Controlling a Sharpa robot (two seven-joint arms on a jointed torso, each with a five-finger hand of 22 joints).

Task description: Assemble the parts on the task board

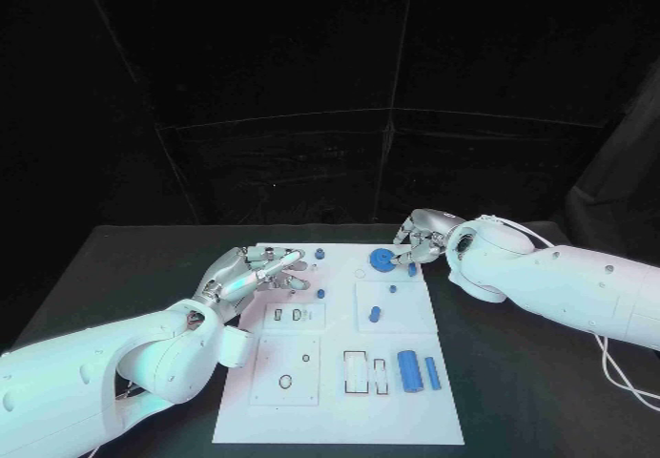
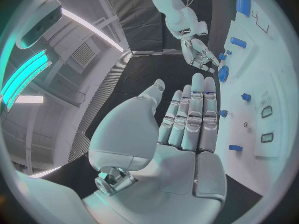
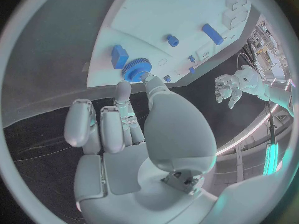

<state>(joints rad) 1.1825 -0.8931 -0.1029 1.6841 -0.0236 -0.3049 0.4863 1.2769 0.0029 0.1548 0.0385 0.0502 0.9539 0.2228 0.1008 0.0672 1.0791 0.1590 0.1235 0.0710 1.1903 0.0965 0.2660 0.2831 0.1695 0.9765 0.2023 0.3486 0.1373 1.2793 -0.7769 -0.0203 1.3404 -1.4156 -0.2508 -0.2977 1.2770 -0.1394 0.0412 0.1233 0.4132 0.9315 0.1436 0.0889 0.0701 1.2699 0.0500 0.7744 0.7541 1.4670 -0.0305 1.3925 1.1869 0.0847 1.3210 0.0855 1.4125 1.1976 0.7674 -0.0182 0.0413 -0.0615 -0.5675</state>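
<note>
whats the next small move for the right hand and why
Probably close on the blue gear and lift it. The right hand has fingertips at the gear's rim near the task board far edge, not clearly gripping it; the left hand hovers open.

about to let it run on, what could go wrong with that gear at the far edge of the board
The right hand only touches the blue gear with fingertips, so it might slip or tip. The gear sits near the task board far edge beside a blue block; a nudge could push either off. The left hand hovers open over small parts.

Head camera looks down; wrist cameras sit behind palms — all share the task board (image 1: 344, 382).
</note>
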